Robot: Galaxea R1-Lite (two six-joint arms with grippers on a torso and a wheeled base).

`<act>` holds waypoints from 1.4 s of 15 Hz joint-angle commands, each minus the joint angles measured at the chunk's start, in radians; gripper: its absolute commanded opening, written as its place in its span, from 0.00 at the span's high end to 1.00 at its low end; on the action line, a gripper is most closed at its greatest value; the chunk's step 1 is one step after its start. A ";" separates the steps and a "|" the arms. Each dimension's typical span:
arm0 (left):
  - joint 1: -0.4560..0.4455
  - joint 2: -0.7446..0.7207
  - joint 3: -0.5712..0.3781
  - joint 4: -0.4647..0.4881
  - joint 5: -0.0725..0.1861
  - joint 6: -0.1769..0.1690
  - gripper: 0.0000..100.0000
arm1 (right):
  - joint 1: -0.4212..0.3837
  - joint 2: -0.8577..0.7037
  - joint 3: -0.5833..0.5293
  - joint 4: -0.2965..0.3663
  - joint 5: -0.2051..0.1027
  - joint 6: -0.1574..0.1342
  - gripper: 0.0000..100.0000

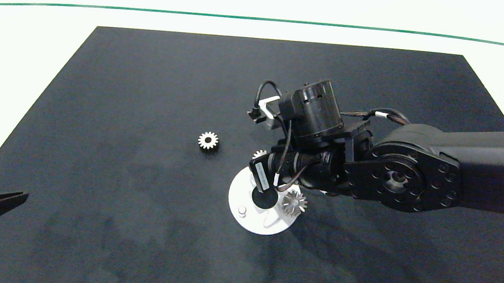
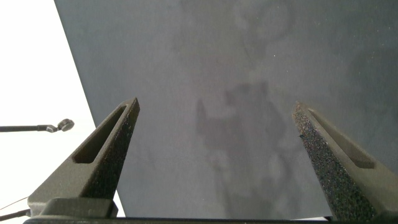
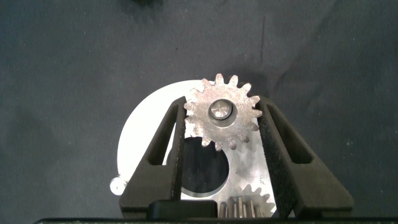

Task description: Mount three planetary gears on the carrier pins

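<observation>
right end effector (image 3: 222, 134) — fingers on either side of a planetary gear (image 3: 222, 118) seated over a carrier pin (image 3: 219, 111) | second gear (image 1: 294, 203) on disc (image 1: 240, 195) | third gear (image 1: 208, 141) loose on table — well apart | left end effector (image 2: 217, 155) wide open, empty

The right pincer (image 3: 222, 121) straddled a silvery toothed metal gear (image 3: 222, 119) (its bore seated over a pale pin (image 3: 219, 111)) above the flat white round disc (image 3: 146, 121); a second gear (image 3: 252, 200) sat nearer the wrist.
</observation>
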 commanded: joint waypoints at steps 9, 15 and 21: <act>-0.020 0.007 -0.001 -0.020 -0.008 -0.012 0.00 | -0.021 -0.241 0.170 0.000 -0.054 0.037 0.00; -0.494 0.307 -0.052 -0.342 0.021 -0.217 0.00 | -0.173 -0.847 0.643 0.002 -0.134 0.030 0.00; -0.578 0.703 -0.370 -0.371 0.047 -0.219 0.00 | -0.269 -1.168 0.718 0.080 -0.130 -0.034 0.00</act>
